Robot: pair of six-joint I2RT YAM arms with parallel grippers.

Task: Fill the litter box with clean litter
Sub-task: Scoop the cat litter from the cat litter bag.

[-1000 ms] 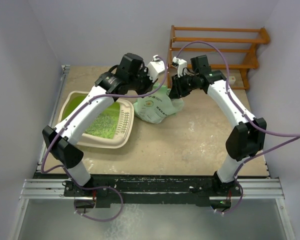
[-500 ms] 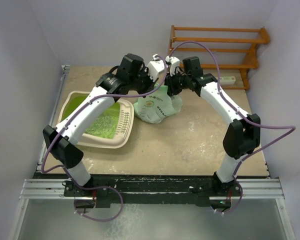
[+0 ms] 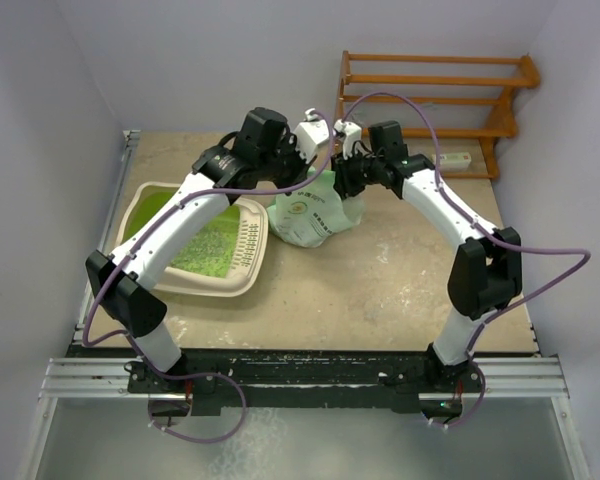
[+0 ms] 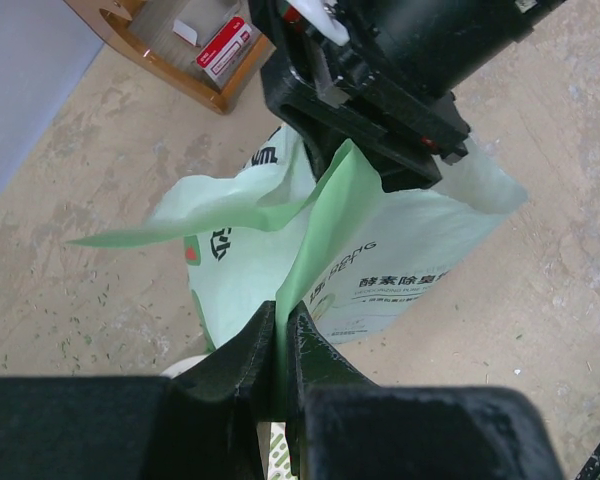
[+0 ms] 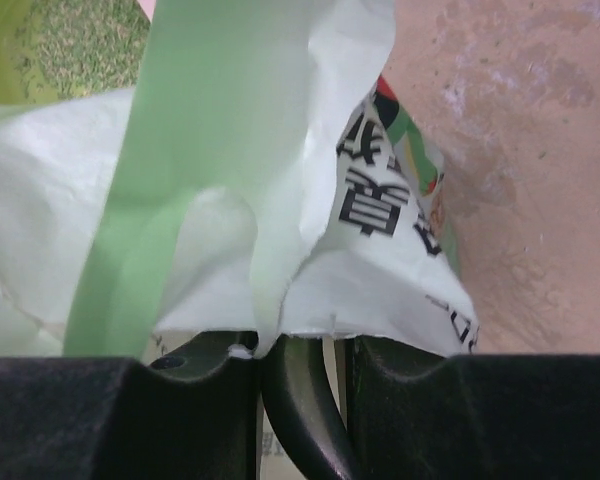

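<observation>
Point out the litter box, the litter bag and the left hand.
litter box [image 3: 218, 286]: top view, near cream rim.
litter bag [image 3: 310, 215]: top view, printed front.
left hand [image 4: 280, 312]: left wrist view, between fingertips shut on the bag's edge.

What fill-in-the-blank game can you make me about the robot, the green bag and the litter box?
1. The left gripper is shut on the thin edge of the plastic ____.
2. In the top view, the litter box lies to the ____ of the bag.
3. The right gripper is at the bag's ____ end, not its bottom.
4. The clean litter lies on the litter box's bright ____ inside.

Missing words: bag, left, top, green.
</observation>
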